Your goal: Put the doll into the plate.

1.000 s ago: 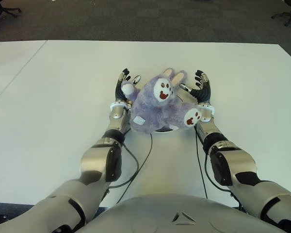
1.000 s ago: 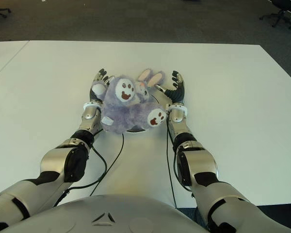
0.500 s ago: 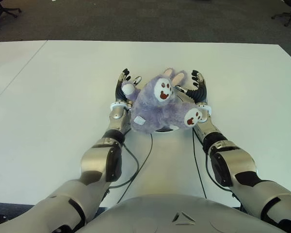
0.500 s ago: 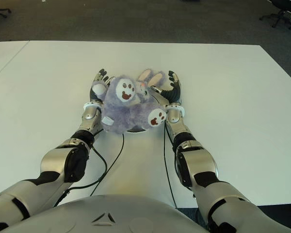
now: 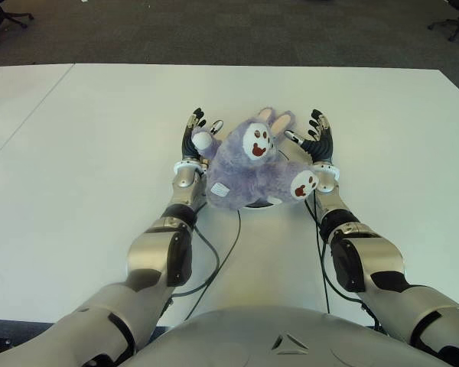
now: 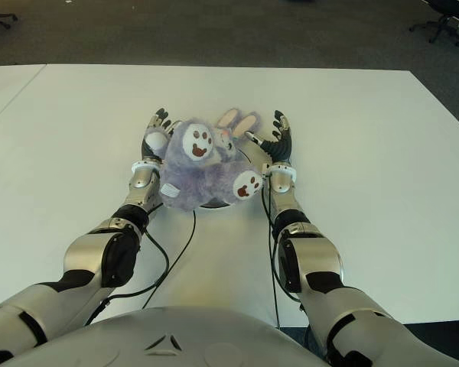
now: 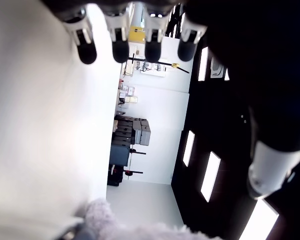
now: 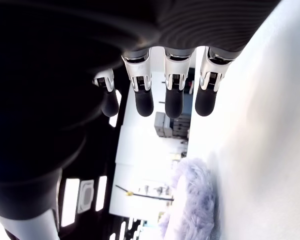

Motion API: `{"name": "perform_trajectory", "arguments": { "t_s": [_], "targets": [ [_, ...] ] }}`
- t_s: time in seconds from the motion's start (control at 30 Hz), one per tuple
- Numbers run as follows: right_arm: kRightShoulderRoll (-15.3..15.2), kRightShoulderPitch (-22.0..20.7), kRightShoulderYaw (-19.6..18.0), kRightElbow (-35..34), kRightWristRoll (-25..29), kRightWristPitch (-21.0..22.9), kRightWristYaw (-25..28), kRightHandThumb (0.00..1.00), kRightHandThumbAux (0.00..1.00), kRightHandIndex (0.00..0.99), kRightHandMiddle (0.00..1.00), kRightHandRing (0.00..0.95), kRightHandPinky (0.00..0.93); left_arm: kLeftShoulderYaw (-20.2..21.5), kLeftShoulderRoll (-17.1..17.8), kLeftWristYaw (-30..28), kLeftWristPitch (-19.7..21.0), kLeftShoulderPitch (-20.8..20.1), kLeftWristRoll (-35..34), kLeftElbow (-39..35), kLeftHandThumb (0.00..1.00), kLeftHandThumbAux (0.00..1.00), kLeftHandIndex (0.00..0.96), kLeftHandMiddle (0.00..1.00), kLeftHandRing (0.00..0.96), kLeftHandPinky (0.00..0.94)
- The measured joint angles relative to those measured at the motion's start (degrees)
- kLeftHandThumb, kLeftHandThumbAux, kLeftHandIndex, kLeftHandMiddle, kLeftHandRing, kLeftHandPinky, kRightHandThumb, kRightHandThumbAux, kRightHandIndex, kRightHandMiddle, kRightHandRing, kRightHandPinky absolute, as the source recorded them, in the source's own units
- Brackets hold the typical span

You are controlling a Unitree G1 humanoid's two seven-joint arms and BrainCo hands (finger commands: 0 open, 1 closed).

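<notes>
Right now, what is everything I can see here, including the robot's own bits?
Fluffy lilac plush bunny doll: one, purple with white face and paws, lying on the plate between the two hands.
Round plate: one, mostly hidden under the doll, only a dark edge shows at the doll's near side.
White table: one, filling most of the view.
Dark carpet floor: beyond the table's far edge.
Office chairs: two, black, far right and far left corners.
Black cables: two, running along the forearms.
Left hand: silver and black, open, at the doll's left side.
Right hand: silver and black, open, at the doll's right side.
</notes>
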Motion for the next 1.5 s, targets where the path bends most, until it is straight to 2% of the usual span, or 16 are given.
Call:
{"name": "perform_trajectory", "arguments": {
  "t_s": [0.57,0.93,1.5],
  "targets": [
    [0.65,0.09,-3.71,0.00,0.87,-1.05,3.43,0.000,0.836,0.101,0.103,0.096,0.115,0.03,0.00,0.00,0.00,0.01,-0.01,0.00,0.000,0.725,0.007,0.013,0.011,0.035],
    [0.96,0.14,-5.63,0.00,1.37,-1.62,5.26,0.000,0.843,0.093,0.101,0.095,0.114,0.02,0.01,0.00,-0.01,0.02,-0.01,0.00,0.000,0.700,0.000,0.001,0.000,0.002],
    [1.03,0.18,-6.16,0.00,1.93,-1.87,6.57,0.000,0.845,0.091,0.101,0.093,0.111,0.05,0.01,0.00,-0.01,0.02,-0.02,0.00,0.000,0.722,0.011,0.021,0.013,0.022]
  ]
}}
